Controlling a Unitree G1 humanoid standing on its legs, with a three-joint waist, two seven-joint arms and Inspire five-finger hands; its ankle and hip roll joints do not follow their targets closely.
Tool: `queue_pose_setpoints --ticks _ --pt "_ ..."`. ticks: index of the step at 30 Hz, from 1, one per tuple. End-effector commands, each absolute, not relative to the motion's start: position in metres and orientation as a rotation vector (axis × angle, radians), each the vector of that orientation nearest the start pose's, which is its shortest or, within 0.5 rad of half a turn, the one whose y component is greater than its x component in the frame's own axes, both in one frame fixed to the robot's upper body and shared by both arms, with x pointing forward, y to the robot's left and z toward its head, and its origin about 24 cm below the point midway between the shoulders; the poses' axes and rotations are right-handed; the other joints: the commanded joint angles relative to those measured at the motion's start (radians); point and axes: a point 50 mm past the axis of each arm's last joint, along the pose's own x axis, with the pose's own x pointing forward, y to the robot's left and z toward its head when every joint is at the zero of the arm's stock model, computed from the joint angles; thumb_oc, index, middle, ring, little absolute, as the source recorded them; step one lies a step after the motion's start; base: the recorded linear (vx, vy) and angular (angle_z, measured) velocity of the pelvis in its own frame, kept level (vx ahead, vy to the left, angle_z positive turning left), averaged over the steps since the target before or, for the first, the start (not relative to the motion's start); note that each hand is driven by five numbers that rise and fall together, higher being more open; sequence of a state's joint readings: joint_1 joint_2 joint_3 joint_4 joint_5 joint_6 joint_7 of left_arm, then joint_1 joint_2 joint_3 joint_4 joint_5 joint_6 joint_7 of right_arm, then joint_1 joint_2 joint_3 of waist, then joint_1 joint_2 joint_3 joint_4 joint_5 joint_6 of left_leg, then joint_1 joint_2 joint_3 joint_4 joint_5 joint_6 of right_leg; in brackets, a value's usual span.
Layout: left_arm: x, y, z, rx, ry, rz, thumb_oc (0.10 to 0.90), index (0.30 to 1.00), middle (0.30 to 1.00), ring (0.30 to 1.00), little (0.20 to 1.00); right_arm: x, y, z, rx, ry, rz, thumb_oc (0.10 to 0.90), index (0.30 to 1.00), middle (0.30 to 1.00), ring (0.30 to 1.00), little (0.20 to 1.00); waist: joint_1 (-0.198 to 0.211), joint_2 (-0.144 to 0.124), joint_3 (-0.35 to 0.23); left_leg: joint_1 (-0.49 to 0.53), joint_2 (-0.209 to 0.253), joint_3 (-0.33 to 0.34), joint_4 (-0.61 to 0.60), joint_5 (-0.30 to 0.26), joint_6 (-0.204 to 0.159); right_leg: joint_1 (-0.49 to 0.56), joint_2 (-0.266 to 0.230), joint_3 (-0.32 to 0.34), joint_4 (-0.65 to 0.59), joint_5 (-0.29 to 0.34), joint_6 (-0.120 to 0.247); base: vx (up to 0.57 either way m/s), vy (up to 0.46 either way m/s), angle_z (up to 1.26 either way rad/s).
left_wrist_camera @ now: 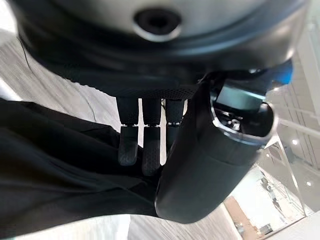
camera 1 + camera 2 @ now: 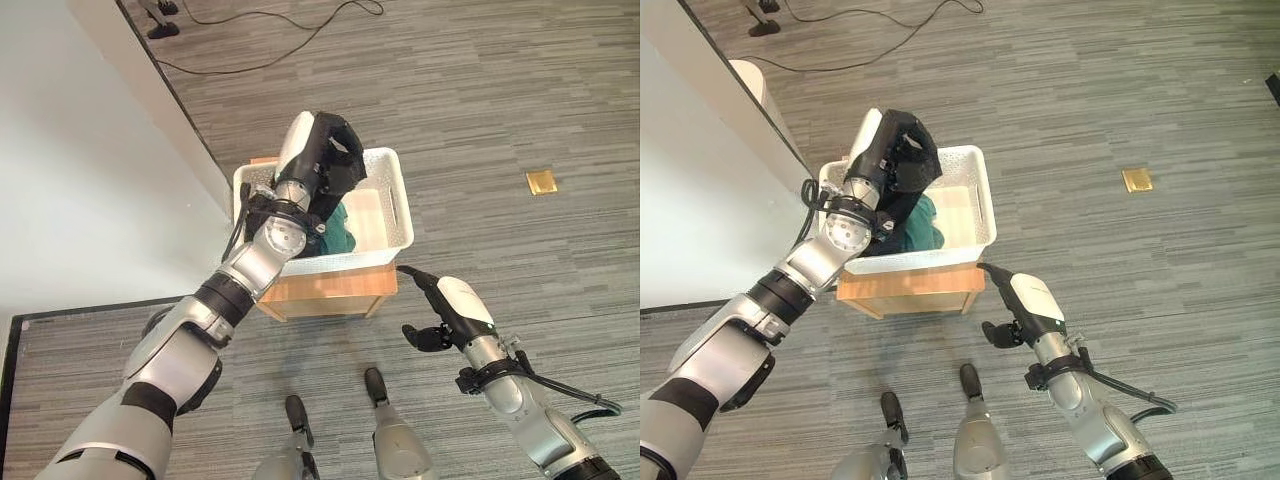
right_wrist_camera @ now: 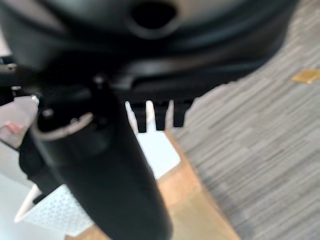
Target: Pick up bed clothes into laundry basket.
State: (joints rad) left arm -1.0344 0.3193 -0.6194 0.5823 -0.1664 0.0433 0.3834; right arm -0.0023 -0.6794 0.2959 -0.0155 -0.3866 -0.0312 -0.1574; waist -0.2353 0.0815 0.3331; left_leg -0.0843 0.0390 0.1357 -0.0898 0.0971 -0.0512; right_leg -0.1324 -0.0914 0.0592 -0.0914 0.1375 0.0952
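Observation:
A white laundry basket [image 2: 400, 200] stands on a low wooden stand [image 2: 330, 290]. A dark green garment [image 2: 343, 232] lies in its left half. My left hand [image 2: 300, 140] hovers over the basket's left rear part with its fingers [image 1: 142, 150] curled on a black garment [image 1: 60, 165]. That cloth drapes over the hand and hangs down toward the green garment [image 2: 925, 225]. My right hand [image 2: 455, 300] is low in front of the basket's right corner, open, fingers straight and holding nothing.
A white bed or panel [image 2: 80, 200] borders the basket on the left. Grey striped floor surrounds the stand, with a small gold floor plate [image 2: 541, 181] to the right and thin cables [image 2: 250, 50] lying far behind.

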Motion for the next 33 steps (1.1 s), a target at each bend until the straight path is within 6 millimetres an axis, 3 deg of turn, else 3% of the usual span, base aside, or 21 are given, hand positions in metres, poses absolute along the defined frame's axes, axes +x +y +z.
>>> queue_pose_setpoints --ticks 1,6,12,17,18,20,23,25,33 --pt "0.394 0.067 0.264 0.490 -0.583 -0.012 0.800 0.900 0.900 0.900 0.900 0.251 -0.206 0.091 -1.021 -0.283 0.119 0.800 0.900 0.900 0.900 0.900 0.032 0.023 -0.072 -0.011 0.024 -0.045 0.002 -0.093 -0.014 0.030 -0.002 -0.006 0.004 -0.123 0.060 0.00 0.000 -0.07" --pt "0.399 0.078 0.260 0.552 -0.559 0.037 0.800 0.900 0.900 0.900 0.900 0.251 -0.203 0.091 -1.009 -0.292 0.145 0.800 0.900 0.900 0.900 0.900 0.028 0.015 -0.076 -0.020 0.026 -0.043 0.002 -0.091 -0.016 0.020 0.000 -0.003 0.004 -0.120 0.059 0.00 0.001 -0.02" --pt "0.404 0.083 0.271 0.649 -0.580 0.084 0.800 0.900 0.900 0.900 0.900 0.249 -0.200 0.093 -0.999 -0.308 0.169 0.800 0.900 0.900 0.900 0.900 0.025 0.009 -0.081 -0.027 0.024 -0.044 0.002 -0.090 -0.016 0.013 -0.002 -0.006 0.004 -0.119 0.061 0.00 0.000 0.00" --pt "0.399 0.096 0.311 0.695 -0.700 0.185 0.800 0.900 0.900 0.900 0.900 0.247 -0.204 0.091 -1.013 -0.302 0.154 0.800 0.900 0.900 0.900 0.900 0.034 0.015 -0.086 -0.020 0.021 -0.045 0.002 -0.093 -0.015 0.023 -0.003 -0.009 0.004 -0.122 0.066 0.00 0.000 0.00" --pt "0.399 0.096 0.311 0.695 -0.701 0.186 0.800 0.900 0.900 0.900 0.900 0.247 -0.204 0.091 -1.013 -0.303 0.153 0.800 0.900 0.900 0.900 0.900 0.033 0.014 -0.085 -0.020 0.021 -0.045 0.002 -0.093 -0.015 0.024 -0.003 -0.009 0.004 -0.122 0.066 0.00 0.000 0.00" --pt "0.386 0.099 0.337 0.693 -0.828 0.233 0.800 0.900 0.900 0.900 0.900 0.245 -0.208 0.093 -1.029 -0.308 0.132 0.800 0.900 0.900 0.900 0.900 0.046 0.014 -0.092 -0.008 0.022 -0.050 0.002 -0.093 -0.015 0.042 -0.004 -0.018 0.004 -0.128 0.065 0.02 -0.027 0.04" --pt "0.369 0.100 0.350 0.656 -0.948 0.256 0.800 0.900 0.900 0.900 0.900 0.243 -0.208 0.101 -1.027 -0.349 0.121 0.800 0.900 0.900 0.900 0.900 0.059 0.011 -0.099 0.001 0.023 -0.057 0.002 -0.094 -0.016 0.057 -0.006 -0.029 0.004 -0.131 0.063 0.02 -0.021 0.08" --pt "0.346 0.104 0.352 0.610 -1.075 0.267 0.800 0.900 0.900 0.900 0.900 0.240 -0.205 0.108 -1.019 -0.391 0.117 0.800 0.900 0.900 0.900 0.900 0.084 0.005 -0.110 0.008 0.023 -0.070 0.002 -0.094 -0.016 0.073 -0.006 -0.044 0.004 -0.135 0.062 0.04 -0.030 0.19" --pt "0.296 0.131 0.352 0.577 -1.277 0.330 0.800 0.900 0.900 0.900 0.900 0.231 -0.191 0.112 -1.026 -0.431 0.173 0.800 0.900 0.900 0.900 0.900 0.150 -0.013 -0.150 0.018 0.023 -0.104 0.002 -0.094 -0.017 0.104 -0.006 -0.083 0.004 -0.143 0.057 0.03 -0.014 0.17"
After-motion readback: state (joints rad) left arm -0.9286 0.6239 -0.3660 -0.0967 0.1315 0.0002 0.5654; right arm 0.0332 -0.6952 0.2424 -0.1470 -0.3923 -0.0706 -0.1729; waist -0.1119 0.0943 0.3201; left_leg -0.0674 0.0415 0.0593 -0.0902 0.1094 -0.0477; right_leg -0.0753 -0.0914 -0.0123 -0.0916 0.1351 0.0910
